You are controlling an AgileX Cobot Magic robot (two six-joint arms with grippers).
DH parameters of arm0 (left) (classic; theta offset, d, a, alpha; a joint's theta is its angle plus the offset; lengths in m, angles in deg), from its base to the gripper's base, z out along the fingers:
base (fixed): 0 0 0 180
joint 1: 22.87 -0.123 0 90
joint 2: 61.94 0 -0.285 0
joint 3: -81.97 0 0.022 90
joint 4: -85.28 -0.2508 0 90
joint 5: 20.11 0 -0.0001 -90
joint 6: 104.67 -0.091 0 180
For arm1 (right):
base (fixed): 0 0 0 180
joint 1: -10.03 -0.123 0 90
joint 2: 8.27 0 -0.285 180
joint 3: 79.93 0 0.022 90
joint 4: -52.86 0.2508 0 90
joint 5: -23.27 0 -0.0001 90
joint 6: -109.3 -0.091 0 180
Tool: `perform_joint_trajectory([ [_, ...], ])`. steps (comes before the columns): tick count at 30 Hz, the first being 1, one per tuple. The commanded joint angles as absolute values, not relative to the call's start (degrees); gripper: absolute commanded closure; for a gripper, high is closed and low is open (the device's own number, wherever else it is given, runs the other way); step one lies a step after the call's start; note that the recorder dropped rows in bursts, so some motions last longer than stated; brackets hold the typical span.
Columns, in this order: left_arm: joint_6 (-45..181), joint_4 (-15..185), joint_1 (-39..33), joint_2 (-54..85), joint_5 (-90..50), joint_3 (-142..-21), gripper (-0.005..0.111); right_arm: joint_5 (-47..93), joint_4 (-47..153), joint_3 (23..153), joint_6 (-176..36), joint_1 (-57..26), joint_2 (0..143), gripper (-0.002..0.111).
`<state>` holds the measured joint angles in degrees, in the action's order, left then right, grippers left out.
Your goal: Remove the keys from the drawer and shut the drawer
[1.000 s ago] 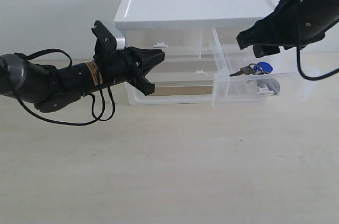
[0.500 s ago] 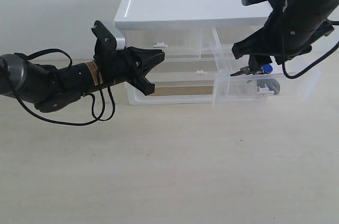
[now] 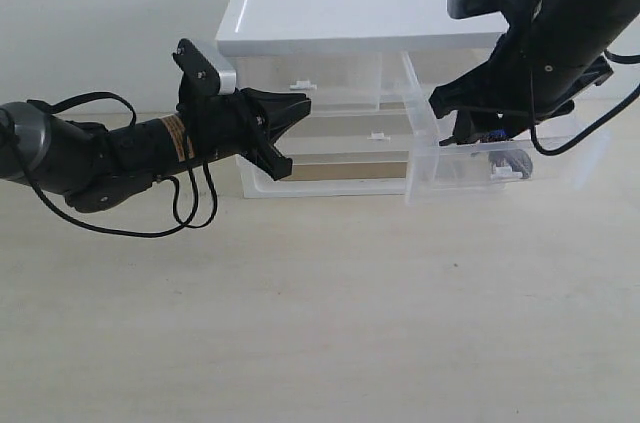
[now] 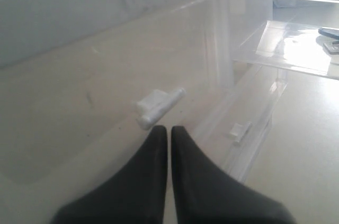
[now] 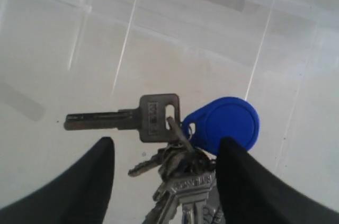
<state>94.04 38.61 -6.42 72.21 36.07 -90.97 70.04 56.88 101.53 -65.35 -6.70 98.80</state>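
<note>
The exterior view faces the cabinet front from slightly above and farther off, the 2 wrist views sit close to it, and all 3 share its open drawer.

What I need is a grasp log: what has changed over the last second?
The right gripper dropped from above the right end of the white-topped plastic cabinet into the open translucent small drawer. Its open fingers now flank the silver keys with the round blue fob, not closed on them. The keys, the pulled-out drawer and the left gripper, shut near a white drawer tab, stayed put.
</note>
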Motion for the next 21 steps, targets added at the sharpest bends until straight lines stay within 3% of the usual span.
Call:
perform_joint_trajectory([
  [1,93.91,46.90,-6.87,72.47,28.15,-92.86,0.102,70.09,55.94,101.74,-65.27,-6.46,100.23,0.057],
  [4,93.91,46.90,-6.87,72.47,28.26,-92.86,0.102,69.32,55.94,101.74,-65.27,-6.46,100.77,0.057],
  [6,93.91,46.90,-6.87,72.47,28.26,-92.86,0.102,69.21,55.94,101.74,-64.71,-6.46,100.77,0.065],
  [10,93.91,46.90,-6.87,72.47,28.26,-92.86,0.102,69.21,55.94,101.74,-61.70,-6.46,100.77,0.108],
  [21,93.91,46.90,-6.87,72.47,28.39,-92.86,0.102,63.69,57.15,101.84,-59.91,-6.56,92.76,0.108],
])
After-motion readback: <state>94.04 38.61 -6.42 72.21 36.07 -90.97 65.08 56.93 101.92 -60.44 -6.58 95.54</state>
